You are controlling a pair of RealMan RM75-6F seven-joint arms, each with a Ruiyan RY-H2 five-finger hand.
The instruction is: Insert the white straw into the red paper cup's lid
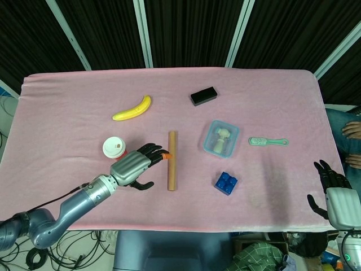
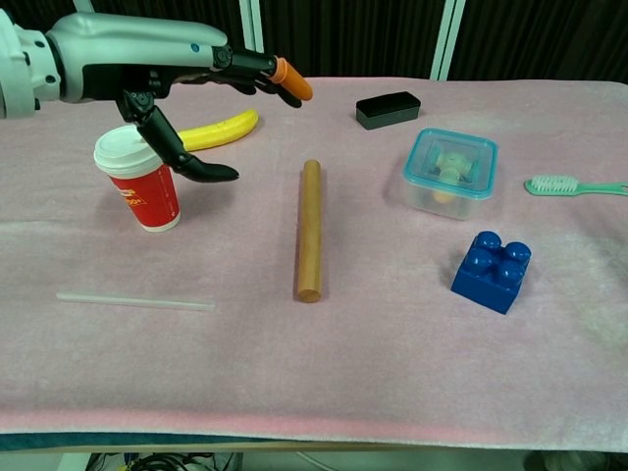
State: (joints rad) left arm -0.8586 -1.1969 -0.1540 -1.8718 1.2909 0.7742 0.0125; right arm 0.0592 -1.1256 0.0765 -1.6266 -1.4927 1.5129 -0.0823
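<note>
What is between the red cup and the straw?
Nothing: only bare pink cloth lies between the red paper cup and the white straw. The chest view shows it.

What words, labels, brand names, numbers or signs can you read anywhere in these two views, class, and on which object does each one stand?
None can be read.
Red paper cup: a white mark on its side, too small and blurred to read.
Black box: no print visible.
Blue block: no legible marking visible.
</note>
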